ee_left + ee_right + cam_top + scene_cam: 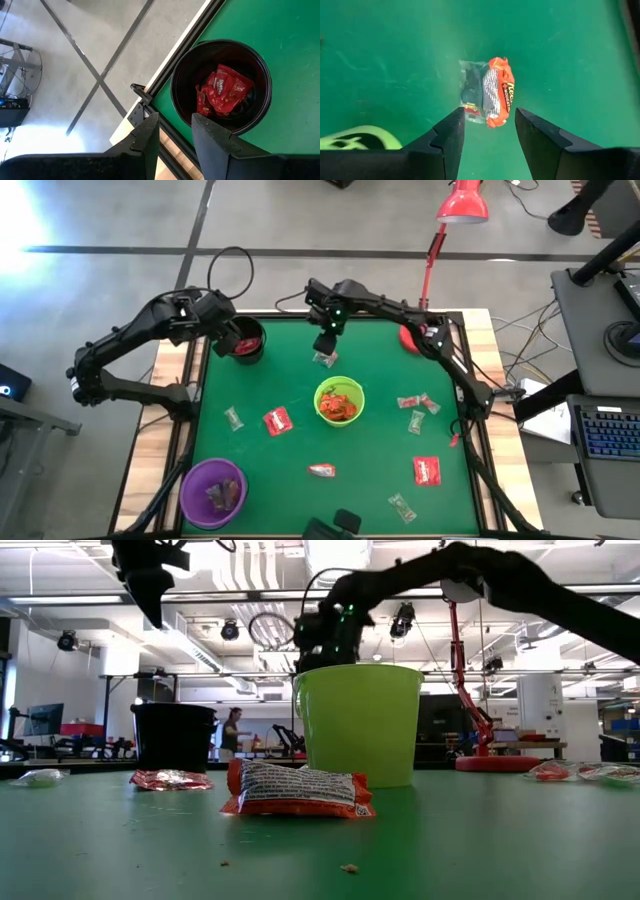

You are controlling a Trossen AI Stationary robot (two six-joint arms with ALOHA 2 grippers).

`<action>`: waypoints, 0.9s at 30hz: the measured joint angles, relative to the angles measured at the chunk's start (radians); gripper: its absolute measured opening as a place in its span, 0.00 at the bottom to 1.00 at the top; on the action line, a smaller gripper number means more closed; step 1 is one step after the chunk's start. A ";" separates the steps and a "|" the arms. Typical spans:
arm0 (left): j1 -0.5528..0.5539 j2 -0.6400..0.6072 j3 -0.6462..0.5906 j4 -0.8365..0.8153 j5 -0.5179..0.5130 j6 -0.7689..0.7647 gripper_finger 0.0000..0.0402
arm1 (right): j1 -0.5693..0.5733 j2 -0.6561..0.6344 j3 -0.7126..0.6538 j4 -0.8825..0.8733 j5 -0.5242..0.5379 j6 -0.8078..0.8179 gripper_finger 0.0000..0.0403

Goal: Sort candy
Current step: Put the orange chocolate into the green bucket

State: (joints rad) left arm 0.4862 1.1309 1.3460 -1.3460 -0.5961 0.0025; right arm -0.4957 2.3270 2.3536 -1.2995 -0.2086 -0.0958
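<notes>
Candy (487,92) in an orange wrapper lies on the green tabletop (560,45), near the lime-green bowl (339,402). We see the right end effector (489,132) above it, open, holding nothing. The left end effector (175,132), partly open and empty, hovers over the black bowl (260,75).

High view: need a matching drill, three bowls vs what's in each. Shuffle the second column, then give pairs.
Bowls:
1. black bowl
2. lime-green bowl
3. purple bowl

Contents:
A. orange-red wrappers
B. pale, dull wrappers
C. red packets

Pairs: 1-C, 2-A, 3-B
</notes>
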 joint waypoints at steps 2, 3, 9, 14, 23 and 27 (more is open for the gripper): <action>0.000 -0.002 0.000 -0.001 0.000 0.000 0.24 | 0.000 0.027 -0.001 0.000 0.000 -0.011 0.42; 0.000 -0.002 0.000 -0.001 0.000 0.000 0.24 | 0.000 0.037 -0.001 0.000 0.001 -0.018 0.42; 0.000 -0.003 0.000 -0.004 0.003 0.000 0.24 | -0.002 0.078 0.000 0.007 0.000 -0.021 0.42; 0.000 -0.003 0.000 -0.004 0.003 0.000 0.24 | -0.002 0.108 0.000 0.004 0.002 -0.027 0.42; 0.000 -0.003 0.000 -0.008 0.004 0.000 0.24 | -0.002 0.140 -0.001 0.004 0.072 -0.019 0.41; 0.000 -0.003 0.000 -0.008 0.004 0.000 0.24 | -0.002 0.141 -0.001 0.004 0.073 -0.020 0.34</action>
State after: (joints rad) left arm 0.4862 1.1275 1.3460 -1.3537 -0.5922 0.0021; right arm -0.4980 2.4680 2.3531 -1.2954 -0.1352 -0.1158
